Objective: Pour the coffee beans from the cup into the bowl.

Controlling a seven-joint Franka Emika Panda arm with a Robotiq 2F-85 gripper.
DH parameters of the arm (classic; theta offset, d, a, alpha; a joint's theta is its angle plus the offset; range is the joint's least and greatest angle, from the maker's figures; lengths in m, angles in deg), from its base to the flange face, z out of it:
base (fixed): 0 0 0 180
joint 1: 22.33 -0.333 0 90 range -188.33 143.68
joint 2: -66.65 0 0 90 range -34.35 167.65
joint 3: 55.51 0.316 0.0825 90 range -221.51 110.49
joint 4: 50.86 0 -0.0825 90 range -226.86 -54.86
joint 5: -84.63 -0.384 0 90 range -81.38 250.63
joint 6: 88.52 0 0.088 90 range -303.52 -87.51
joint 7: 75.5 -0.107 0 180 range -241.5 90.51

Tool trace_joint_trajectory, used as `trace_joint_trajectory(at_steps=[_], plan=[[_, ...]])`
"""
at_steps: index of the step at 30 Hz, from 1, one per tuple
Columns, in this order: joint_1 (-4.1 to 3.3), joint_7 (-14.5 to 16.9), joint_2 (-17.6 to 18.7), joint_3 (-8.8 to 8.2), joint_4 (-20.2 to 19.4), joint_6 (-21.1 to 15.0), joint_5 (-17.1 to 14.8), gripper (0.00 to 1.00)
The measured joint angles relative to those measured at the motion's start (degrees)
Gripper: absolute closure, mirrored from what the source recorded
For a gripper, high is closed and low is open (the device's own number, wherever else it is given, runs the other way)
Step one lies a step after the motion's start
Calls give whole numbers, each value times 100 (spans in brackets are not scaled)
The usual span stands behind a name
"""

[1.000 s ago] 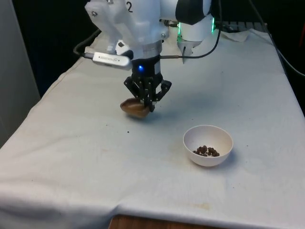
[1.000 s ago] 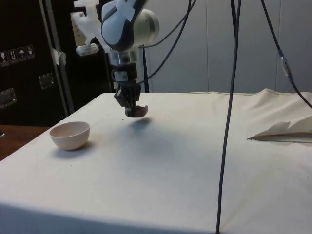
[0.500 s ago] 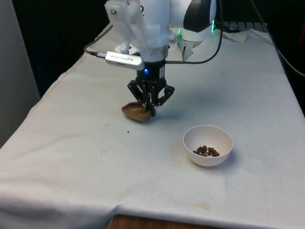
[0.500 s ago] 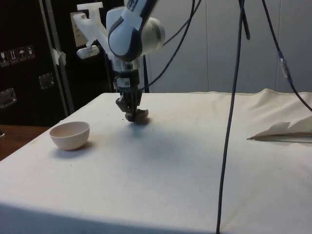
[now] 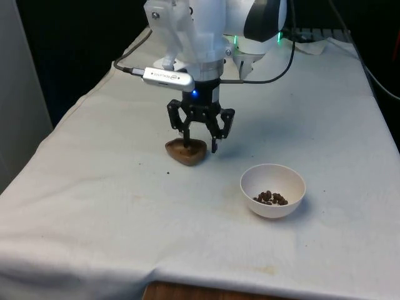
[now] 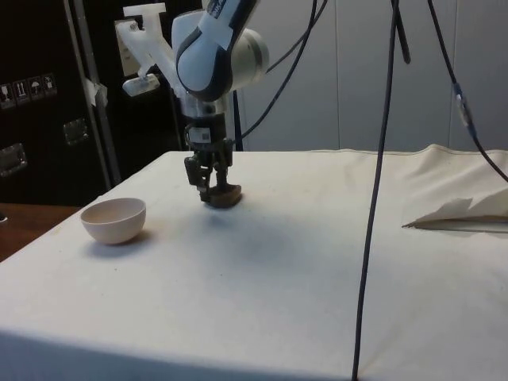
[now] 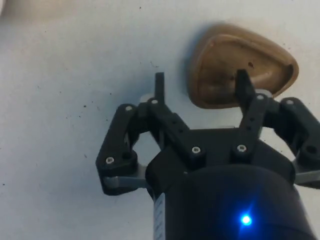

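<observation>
A small brown wooden cup (image 5: 185, 152) (image 6: 225, 197) (image 7: 240, 62) sits upright on the white cloth, left of centre in the front view. My gripper (image 5: 200, 147) (image 6: 208, 190) (image 7: 201, 76) hangs right over it, open. One finger dips inside the cup's hollow and the other stands outside its rim, neither pressing on the wall. The cup looks empty in the wrist view. A white bowl (image 5: 273, 209) (image 6: 115, 221) stands nearer the front edge, to the front view's right of the cup, with several coffee beans (image 5: 270, 198) in its bottom.
A folded pale sheet (image 6: 468, 214) lies at the side view's far right. Black cables (image 6: 371, 198) hang down in front of the side camera. The table's front edge (image 5: 206, 284) runs well in front of the bowl. A dark speck (image 5: 167, 173) lies on the cloth by the cup.
The gripper came down with the tilted cup, set it upright on the cloth, and has opened its fingers off the rim.
</observation>
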Motion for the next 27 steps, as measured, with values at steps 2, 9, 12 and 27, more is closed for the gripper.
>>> trace_joint_trajectory(at_steps=[2,9,12,27], plan=[[0,0,0,0,0,0,0,32],[-6,0,-46,6,-29,0,6,0],[-11,0,-138,6,-103,0,34,0],[-17,6,-917,29,-905,0,327,0]])
